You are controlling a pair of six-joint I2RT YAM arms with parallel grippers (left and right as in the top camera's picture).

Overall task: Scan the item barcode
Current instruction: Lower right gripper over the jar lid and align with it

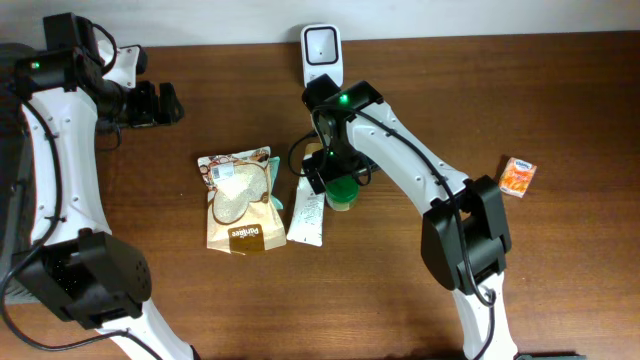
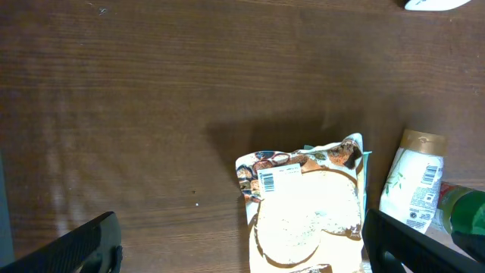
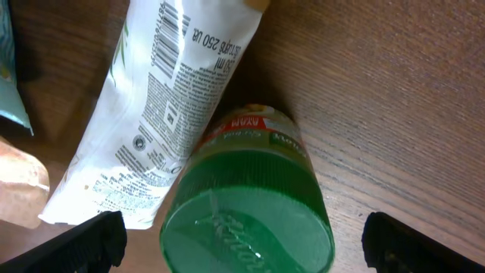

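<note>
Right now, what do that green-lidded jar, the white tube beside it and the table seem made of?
Round green lid: looks like moulded plastic, slightly glossy, with an embossed logo. Flat white printed tube: probably soft plastic, matte, crimped flat at one end. Dark brown table: wood or wood-look laminate, judging by the grain; I cannot tell which.

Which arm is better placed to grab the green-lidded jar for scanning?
Right. The right gripper hangs directly over the green-lidded jar with its jaws open on either side of the lid, close to the scanner. The left gripper, also open, sits far off to the left.
</note>
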